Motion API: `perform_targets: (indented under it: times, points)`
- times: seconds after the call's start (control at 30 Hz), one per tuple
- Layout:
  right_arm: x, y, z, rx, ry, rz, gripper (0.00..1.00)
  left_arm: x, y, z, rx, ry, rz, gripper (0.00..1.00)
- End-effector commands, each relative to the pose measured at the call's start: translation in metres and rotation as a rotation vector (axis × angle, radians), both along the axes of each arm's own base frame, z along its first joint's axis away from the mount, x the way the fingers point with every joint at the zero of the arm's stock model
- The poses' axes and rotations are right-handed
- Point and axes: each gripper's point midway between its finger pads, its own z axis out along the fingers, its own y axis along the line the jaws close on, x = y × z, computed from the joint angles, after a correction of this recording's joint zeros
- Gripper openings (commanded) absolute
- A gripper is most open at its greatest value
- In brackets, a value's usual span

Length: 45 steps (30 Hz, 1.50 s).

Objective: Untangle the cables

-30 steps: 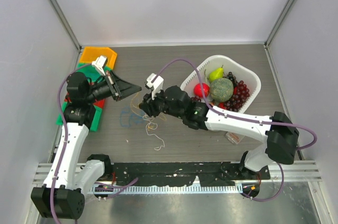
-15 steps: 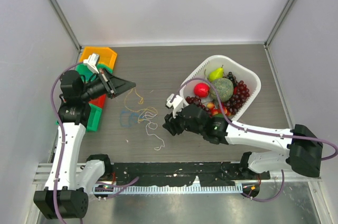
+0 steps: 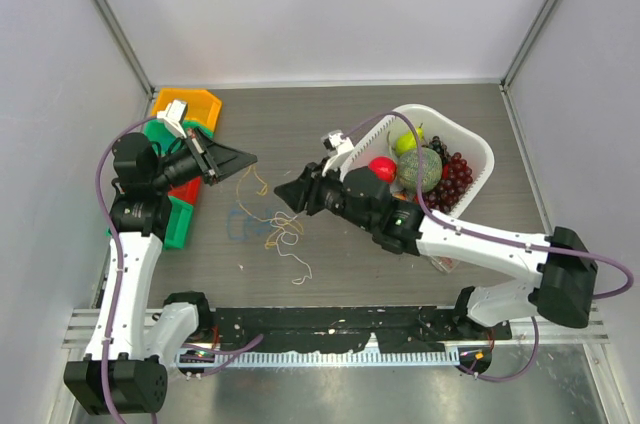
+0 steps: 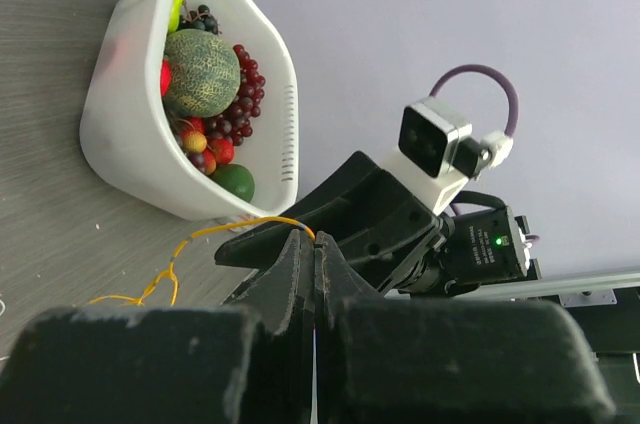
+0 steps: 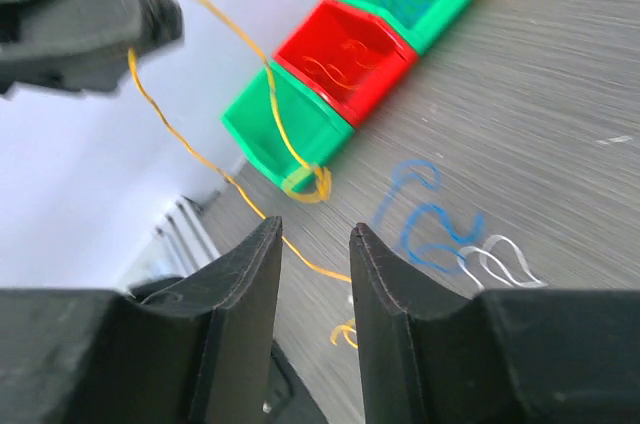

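Your left jaws, shut, pinch the orange cable (image 4: 250,223); your right jaws stand part-open, holding nothing.

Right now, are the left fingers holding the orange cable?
Yes: in the left wrist view the orange cable comes out from between the shut left fingers.

One camera hangs above and behind me, looking steeply down on the whole worktop (image 3: 330,124) from well back. My left wrist camera sits close behind my left hand (image 4: 313,242), facing out along it, low across the worktop toward the white basket (image 4: 130,144) and my right arm (image 4: 400,234). My right wrist camera peers past my right hand (image 5: 315,234) the opposite way, toward the coloured bins (image 5: 350,54). Both wrist views share the orange cable (image 4: 240,224); the overhead view takes in everything.
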Motion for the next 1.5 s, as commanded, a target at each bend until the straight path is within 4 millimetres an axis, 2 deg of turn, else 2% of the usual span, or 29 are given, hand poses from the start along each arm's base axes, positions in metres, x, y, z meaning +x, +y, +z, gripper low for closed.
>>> perform_targets:
  times: [0.0,0.03,0.07,0.1,0.13,0.17,0.43,0.67,0.87,1.17,1.3,1.47]
  points:
    - [0.007,0.031,0.045,0.252,0.121,0.004,0.36,-0.005,0.0,0.012,-0.003,-0.066,-0.014,0.0]
    - [0.008,0.035,0.053,0.265,0.116,0.006,0.34,-0.005,0.0,0.012,-0.003,-0.066,-0.014,0.0]
    - [0.011,0.039,0.046,0.25,0.136,0.002,0.3,-0.006,-0.001,0.012,-0.003,-0.069,-0.016,0.0]
    - [0.013,0.041,0.054,0.271,0.149,-0.008,0.29,-0.006,-0.001,0.012,-0.003,-0.069,-0.016,0.0]
    - [0.015,0.044,0.049,0.261,0.163,-0.012,0.27,-0.005,0.0,0.011,-0.004,-0.066,-0.014,0.0]
    - [0.015,0.046,0.053,0.273,0.17,-0.012,0.26,-0.005,0.0,0.011,-0.003,-0.068,-0.014,0.0]
    - [0.017,0.051,0.045,0.267,0.193,-0.026,0.24,-0.005,-0.001,0.012,-0.007,-0.067,-0.019,0.0]
    - [0.014,0.048,0.036,0.262,0.212,-0.04,0.24,-0.003,-0.001,0.013,-0.01,-0.067,-0.02,0.0]
    - [0.011,0.052,0.028,0.259,0.231,-0.036,0.29,-0.004,-0.001,0.014,-0.011,-0.072,-0.021,0.0]
    - [0.015,0.053,0.022,0.258,0.221,-0.055,0.29,-0.005,-0.001,0.014,-0.015,-0.07,-0.024,0.0]
    - [0.015,0.05,0.019,0.253,0.219,-0.064,0.32,-0.005,-0.001,0.015,-0.016,-0.072,-0.026,0.0]
    - [0.017,0.052,0.023,0.264,0.198,-0.064,0.32,-0.005,-0.001,0.015,-0.02,-0.073,-0.024,0.0]
